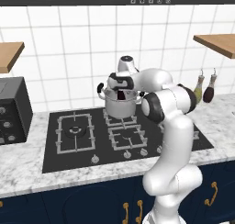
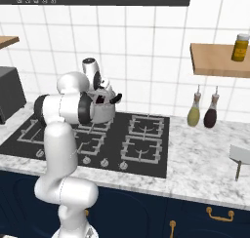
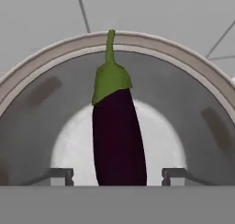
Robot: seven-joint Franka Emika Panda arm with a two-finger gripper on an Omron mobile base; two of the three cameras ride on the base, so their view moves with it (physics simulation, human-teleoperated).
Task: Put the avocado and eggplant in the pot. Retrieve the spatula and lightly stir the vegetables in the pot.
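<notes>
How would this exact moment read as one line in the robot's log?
step: loading pot | gripper: open, above pot | eggplant: between fingers, inside pot

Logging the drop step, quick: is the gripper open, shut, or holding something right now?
Gripper: open over the pot; its fingertips stand apart from the eggplant between them, so it looks released.

Pot (image 1: pixel 120 103) on the hob's (image 1: pixel 69 154) rear burner, eggplant (image 3: pixel 118 140) over its mouth.
</notes>
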